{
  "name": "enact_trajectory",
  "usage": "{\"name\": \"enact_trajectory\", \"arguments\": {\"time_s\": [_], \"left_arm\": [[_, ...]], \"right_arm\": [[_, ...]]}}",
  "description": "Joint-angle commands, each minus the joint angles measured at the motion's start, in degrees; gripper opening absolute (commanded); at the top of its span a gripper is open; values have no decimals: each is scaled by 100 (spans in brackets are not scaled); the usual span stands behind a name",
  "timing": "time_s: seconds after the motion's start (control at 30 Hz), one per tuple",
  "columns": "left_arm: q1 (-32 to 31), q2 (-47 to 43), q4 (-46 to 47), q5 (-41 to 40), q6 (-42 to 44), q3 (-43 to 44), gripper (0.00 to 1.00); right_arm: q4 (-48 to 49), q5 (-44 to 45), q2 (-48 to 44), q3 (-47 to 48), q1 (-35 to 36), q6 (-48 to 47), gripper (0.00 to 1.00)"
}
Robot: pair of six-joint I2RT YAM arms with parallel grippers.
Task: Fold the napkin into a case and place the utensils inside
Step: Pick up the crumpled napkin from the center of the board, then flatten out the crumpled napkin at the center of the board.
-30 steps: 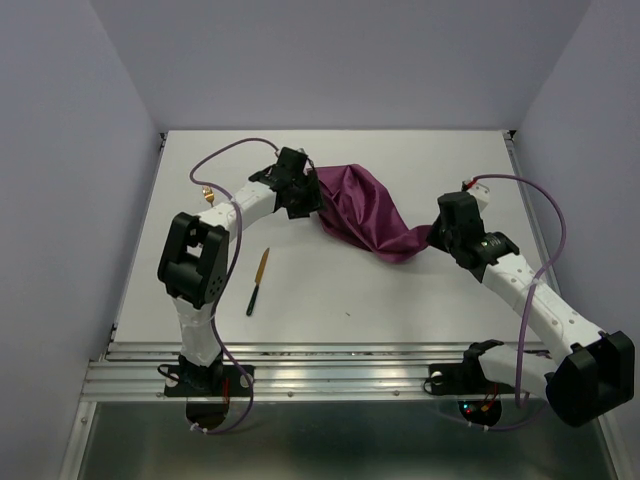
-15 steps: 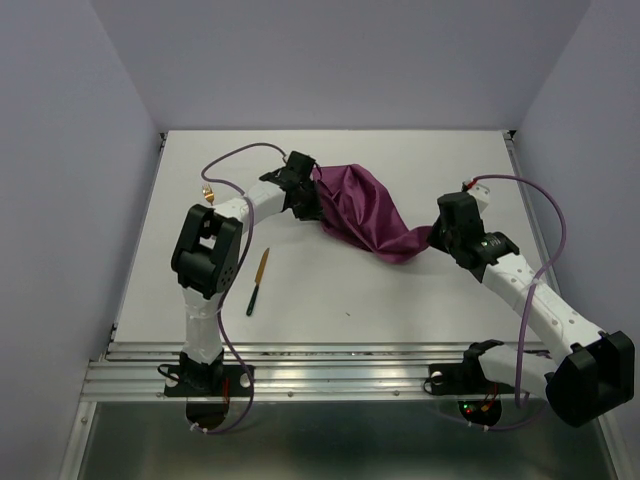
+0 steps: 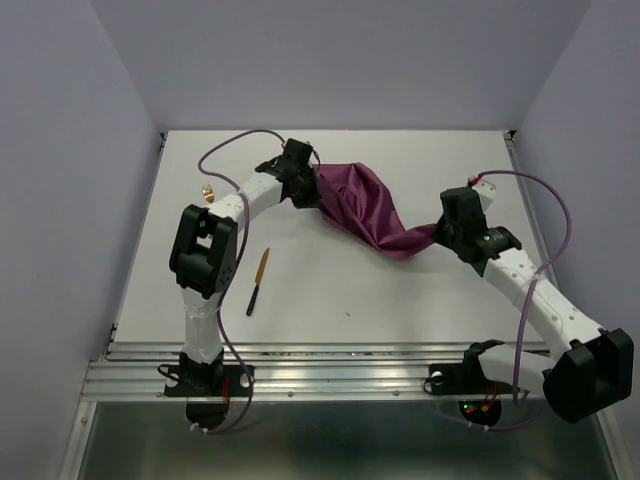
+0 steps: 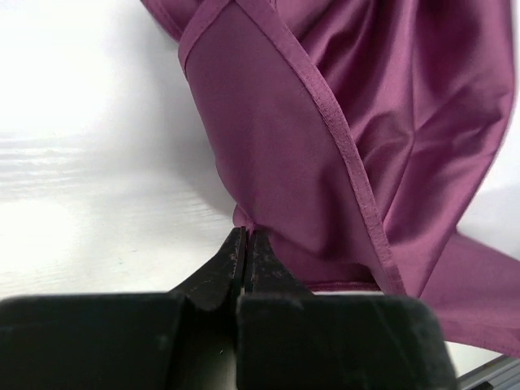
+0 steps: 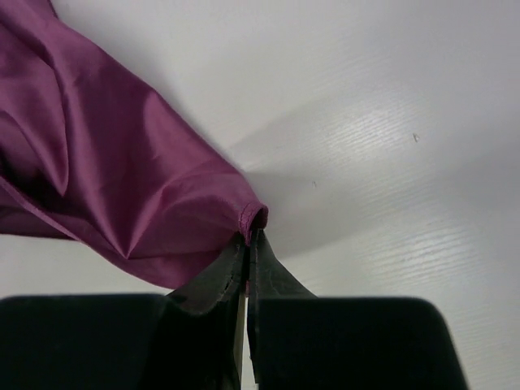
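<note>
The plum-purple napkin (image 3: 365, 208) hangs bunched between my two grippers near the middle of the table. My left gripper (image 3: 313, 190) is shut on its left corner (image 4: 244, 221). My right gripper (image 3: 436, 232) is shut on the right corner, pinched at the hem (image 5: 253, 223). The cloth (image 4: 349, 122) drapes in folds past the left fingers. A knife with a black handle and gold blade (image 3: 257, 282) lies on the table to the lower left. A small gold end of another utensil (image 3: 207, 193) shows beside the left arm, mostly hidden.
White table (image 3: 350, 290) with purple walls on three sides. A metal rail (image 3: 330, 375) runs along the near edge by the arm bases. Purple cables loop above both arms.
My left gripper has closed on the napkin's left corner. The right gripper keeps its hold and has risen a little.
</note>
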Motion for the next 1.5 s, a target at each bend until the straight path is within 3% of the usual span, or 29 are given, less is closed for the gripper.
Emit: {"name": "enact_trajectory", "arguments": {"time_s": [0.0,0.1,0.27,0.4,0.5,0.6,0.7,0.73,0.8,0.97,1.13,1.47], "left_arm": [[364,-770,-239,80,278,833,0],[548,-788,-398,89,384,1405,0],[786,-384,-1118,124,577,3671,0],[997,-470,-1339,290,595,4729,0],[1068,-910,-1050,361,630,4072,0],[1068,-1455,-602,677,543,2746,0],[946,-1973,178,836,411,1051,0],[884,-2201,356,888,324,194,0],[656,-2413,777,950,201,-994,0],[269,-2511,1333,898,-89,-2545,0],[171,-2739,1641,731,-292,-3207,0],[250,-2827,1254,186,-126,-2900,0]], "right_arm": [[95,131,249,869,-384,-238,1],[138,-150,661,1406,-945,-396,1],[235,-1359,1436,3101,-1975,-372,1],[209,-1759,1683,4367,-2126,-248,1],[191,-2048,1526,4274,-2126,-151,1],[209,-2181,1078,3345,-2126,121,6],[410,-2339,369,1790,-2126,394,14],[446,-2304,182,1012,-2126,429,28],[315,-2173,-326,365,-2126,429,47],[-124,-1988,-864,-446,-2126,316,77],[-406,-1812,-831,-412,-2126,-193,78],[-837,-2198,311,54,-2126,-1170,73]]}}
